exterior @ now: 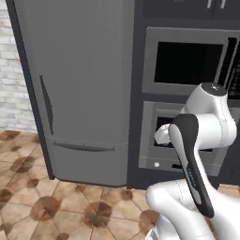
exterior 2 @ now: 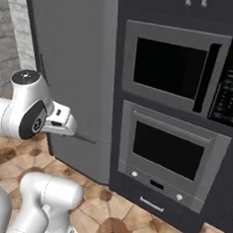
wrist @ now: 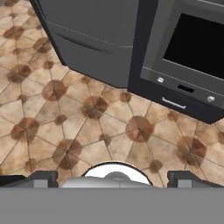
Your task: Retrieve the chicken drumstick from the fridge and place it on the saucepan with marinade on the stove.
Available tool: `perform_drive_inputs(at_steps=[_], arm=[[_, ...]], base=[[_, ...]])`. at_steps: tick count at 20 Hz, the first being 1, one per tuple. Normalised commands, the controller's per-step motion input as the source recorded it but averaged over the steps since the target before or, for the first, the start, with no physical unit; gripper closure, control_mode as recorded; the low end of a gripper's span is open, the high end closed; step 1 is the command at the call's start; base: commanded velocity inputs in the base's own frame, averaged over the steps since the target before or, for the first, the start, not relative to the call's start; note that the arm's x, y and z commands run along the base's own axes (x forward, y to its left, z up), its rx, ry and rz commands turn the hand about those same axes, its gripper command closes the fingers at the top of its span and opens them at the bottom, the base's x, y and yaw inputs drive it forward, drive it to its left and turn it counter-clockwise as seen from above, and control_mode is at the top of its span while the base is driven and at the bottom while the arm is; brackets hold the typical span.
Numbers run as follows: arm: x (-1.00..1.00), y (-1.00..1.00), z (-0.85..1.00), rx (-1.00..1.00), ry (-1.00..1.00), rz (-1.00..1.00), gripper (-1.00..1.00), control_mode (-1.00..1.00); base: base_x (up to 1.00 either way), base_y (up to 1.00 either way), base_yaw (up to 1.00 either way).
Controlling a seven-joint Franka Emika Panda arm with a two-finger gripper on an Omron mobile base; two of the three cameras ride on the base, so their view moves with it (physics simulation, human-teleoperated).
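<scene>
the two dark fingertips stand at the bottom corners of the hand view, far apart, with nothing between them; the gripper is wide open and holds nothing. it looks down on a tiled floor of tan stone with brown rosettes at the joints.

past the floor, at the top of the hand view, the lower front of the fridge shows as a grey face with a thin dark handle running across it. just right of it stands the wall oven, with its dark glass window, two small pale knobs and a thin pale drawer pull below.

in the left base view the white arm rises from the lower right, its elbow bent in front of the oven column, well clear of the fridge. the fridge is shut: a tall grey door with a long dark vertical handle near its left edge, and a lower drawer with a horizontal handle. a pale brick wall stands left of it.

in the right base view a microwave with a keypad sits above the oven.

the chicken drumstick cannot be seen; the fridge doors are closed.
</scene>
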Motion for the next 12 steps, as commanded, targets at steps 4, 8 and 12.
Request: perform_drive_inputs(at_steps=[4, 8, 12], arm=[[0.0, 0.0, 0.0, 0.0, 0.0, 0.0, -1.0, 1.0], [0.0, 0.0, 0.0, 0.0, 0.0, 0.0, -1.0, 1.0], [0.0, 0.0, 0.0, 0.0, 0.0, 0.0, -1.0, 1.0]], base=[[0.48, 0.85, 0.39], [0.51, 0.76, 0.34], [0.77, 0.71, 0.26]])
